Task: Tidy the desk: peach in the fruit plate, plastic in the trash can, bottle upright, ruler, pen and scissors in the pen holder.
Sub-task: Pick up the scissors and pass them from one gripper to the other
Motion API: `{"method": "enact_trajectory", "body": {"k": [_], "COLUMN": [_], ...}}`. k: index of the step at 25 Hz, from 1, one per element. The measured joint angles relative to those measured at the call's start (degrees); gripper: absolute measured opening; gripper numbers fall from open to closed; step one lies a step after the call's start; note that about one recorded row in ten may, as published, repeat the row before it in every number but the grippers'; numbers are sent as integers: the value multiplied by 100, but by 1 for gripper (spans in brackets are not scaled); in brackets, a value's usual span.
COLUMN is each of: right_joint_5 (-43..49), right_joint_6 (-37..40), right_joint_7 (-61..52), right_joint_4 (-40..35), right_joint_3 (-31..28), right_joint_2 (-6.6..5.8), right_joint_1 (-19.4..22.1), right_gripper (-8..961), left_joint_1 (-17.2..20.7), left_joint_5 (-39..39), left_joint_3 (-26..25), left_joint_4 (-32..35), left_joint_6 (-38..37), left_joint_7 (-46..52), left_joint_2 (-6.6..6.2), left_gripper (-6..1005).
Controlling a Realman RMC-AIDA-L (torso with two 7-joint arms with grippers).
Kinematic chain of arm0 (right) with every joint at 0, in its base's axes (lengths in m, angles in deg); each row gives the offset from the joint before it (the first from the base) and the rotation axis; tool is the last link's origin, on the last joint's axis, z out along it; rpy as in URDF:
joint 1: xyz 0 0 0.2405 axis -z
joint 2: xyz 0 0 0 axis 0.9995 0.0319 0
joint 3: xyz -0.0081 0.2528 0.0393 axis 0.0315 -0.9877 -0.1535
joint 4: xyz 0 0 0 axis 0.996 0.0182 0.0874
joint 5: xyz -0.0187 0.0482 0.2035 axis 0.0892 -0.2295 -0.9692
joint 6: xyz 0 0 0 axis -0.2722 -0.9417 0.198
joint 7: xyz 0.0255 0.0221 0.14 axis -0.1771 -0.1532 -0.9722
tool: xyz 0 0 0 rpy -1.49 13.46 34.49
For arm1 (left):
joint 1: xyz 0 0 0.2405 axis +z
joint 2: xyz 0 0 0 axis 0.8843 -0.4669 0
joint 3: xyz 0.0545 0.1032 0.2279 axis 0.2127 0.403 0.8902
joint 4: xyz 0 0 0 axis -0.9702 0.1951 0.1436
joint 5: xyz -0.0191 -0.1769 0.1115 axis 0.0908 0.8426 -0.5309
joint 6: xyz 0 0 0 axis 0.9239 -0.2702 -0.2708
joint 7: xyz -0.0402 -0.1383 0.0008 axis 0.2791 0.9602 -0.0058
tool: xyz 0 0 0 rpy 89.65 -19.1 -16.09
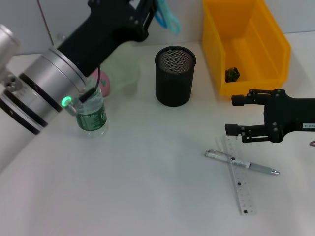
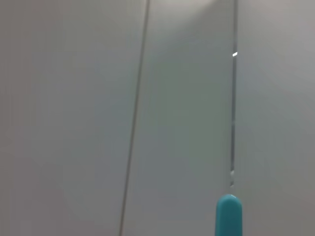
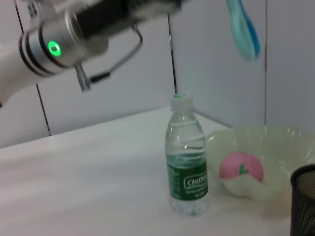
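Status for you, biggest first. Yellow bin (image 1: 246,46), serving as the trash can, has a dark crumpled piece (image 1: 232,73) inside, likely the plastic, so call that done. Fruit plate (image 3: 268,164) holds the peach (image 3: 241,167): done. Water bottle (image 3: 187,157) stands upright beside it: done. Mesh pen holder (image 1: 175,76) looks empty from above. Left gripper (image 1: 142,12) is raised behind the holder, clamped on the blue-handled scissors (image 1: 166,17), not yet dropped in. Right gripper (image 1: 235,115) hovers jaws apart, empty, just above the ruler (image 1: 238,179) and pen (image 1: 242,163), which lie crossed on the desk (image 1: 147,187). Three items remain.
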Motion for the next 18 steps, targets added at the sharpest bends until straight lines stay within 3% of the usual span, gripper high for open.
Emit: {"method": "enact_trajectory", "body": {"k": [7, 18], "right_joint_5": [-212, -1013], "right_joint_6": [-29, -180], "right_joint_7": [827, 1952], "right_joint_4": [201, 1007], "right_joint_3": [-265, -304], "right_joint_2": [152, 174], "right_joint_1": [46, 148], "right_gripper": [765, 758], "left_joint_1": [17, 186], "left_joint_5": [792, 1056], "left_joint_3": [370, 650], "left_joint_4": [-209, -190], "left_joint_6": [563, 988], "left_joint_7": [-431, -423], "left_joint_2": [0, 0], "left_gripper": [249, 254]}}
